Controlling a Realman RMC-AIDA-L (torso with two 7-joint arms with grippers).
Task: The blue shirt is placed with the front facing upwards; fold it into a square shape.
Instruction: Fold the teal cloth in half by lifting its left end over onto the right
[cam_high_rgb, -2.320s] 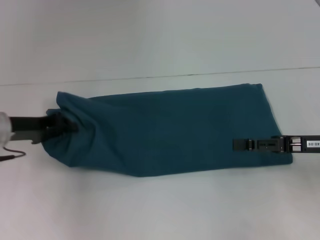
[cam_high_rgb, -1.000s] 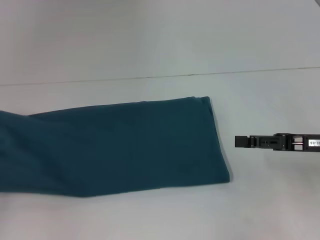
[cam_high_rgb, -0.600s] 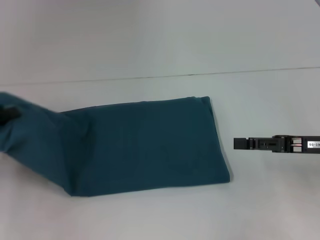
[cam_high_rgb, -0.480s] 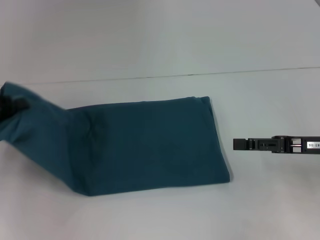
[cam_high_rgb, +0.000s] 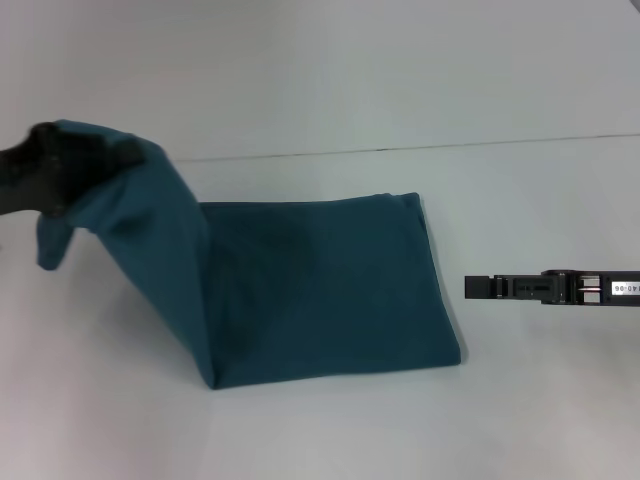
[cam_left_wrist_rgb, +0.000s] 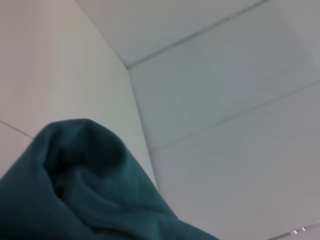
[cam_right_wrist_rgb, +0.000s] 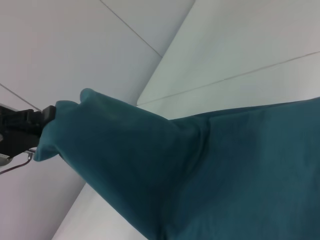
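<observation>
Blue shirt: you see plain teal cloth on the white table, its left end lifted, clamped by the left gripper; right gripper hovers beside it, closure unclear.

Blue shirt: soft matt cloth. Table: smooth, matt white.

Left gripper: raised at far left, jaws clamped on a bunched end of the blue shirt; right gripper: level, just right of the shirt, apart.
</observation>
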